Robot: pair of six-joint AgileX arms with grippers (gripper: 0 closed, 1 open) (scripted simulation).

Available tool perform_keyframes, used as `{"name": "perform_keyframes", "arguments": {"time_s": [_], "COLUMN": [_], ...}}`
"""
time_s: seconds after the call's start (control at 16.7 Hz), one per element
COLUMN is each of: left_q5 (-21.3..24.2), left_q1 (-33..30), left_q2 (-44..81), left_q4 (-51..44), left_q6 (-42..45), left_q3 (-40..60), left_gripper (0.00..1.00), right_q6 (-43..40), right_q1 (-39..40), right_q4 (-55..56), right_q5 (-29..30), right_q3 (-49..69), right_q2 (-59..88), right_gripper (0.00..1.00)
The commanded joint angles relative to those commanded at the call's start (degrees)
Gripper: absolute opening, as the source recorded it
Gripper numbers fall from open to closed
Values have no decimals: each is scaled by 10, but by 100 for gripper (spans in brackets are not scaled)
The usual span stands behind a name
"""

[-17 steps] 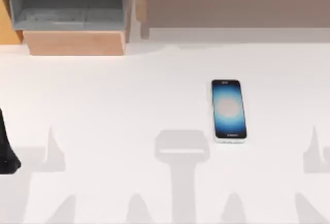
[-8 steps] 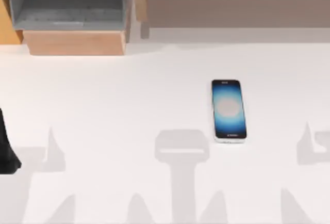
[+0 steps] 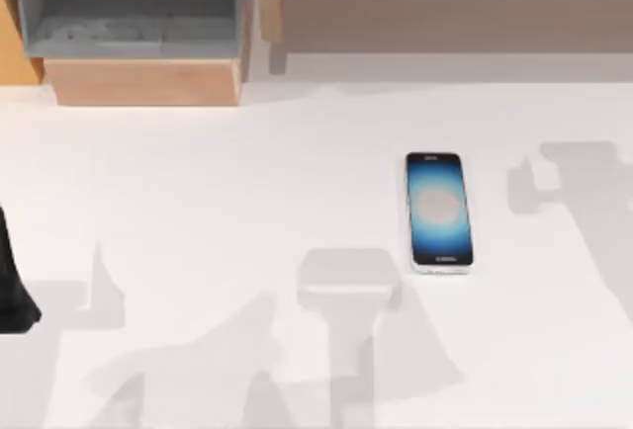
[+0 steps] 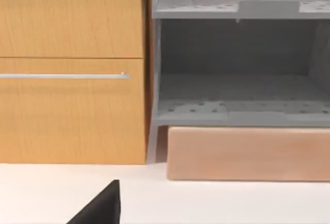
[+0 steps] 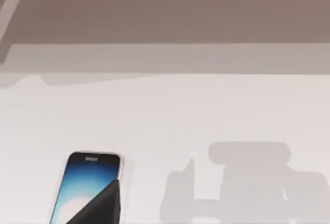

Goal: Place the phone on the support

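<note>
Blue-lit phone [image 3: 438, 212] lies flat on the white table [image 3: 247, 182], untouched — no support is visible. Right gripper should descend squarely over it; neither gripper's finger state can be told.

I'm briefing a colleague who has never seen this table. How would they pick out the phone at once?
Start from the white table, with wooden furniture and a grey shelf unit along its far edge. Right of the table's centre, lying flat and alone, is the phone. It is a slim rounded rectangle with a glowing blue screen, pale at its centre, and a silver-white rim, the one colourful thing on the white surface.
</note>
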Motion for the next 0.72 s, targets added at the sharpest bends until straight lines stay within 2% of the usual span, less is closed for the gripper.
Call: {"name": "perform_keyframes", "arguments": {"time_s": [0.42,0.72], "left_q5": [0,0], "left_q1": [0,0], "left_q2": [0,0], "left_q4": [0,0], "left_q6": [0,0], "left_q3": [0,0], "left_gripper": [100,100], "right_q6": [103,170], "right_q1": [82,136], "right_q4": [-184,-322], "right_q5": [-5,-6], "right_q3": [367,529], "right_q2": [409,636], "right_gripper": [100,100]}}
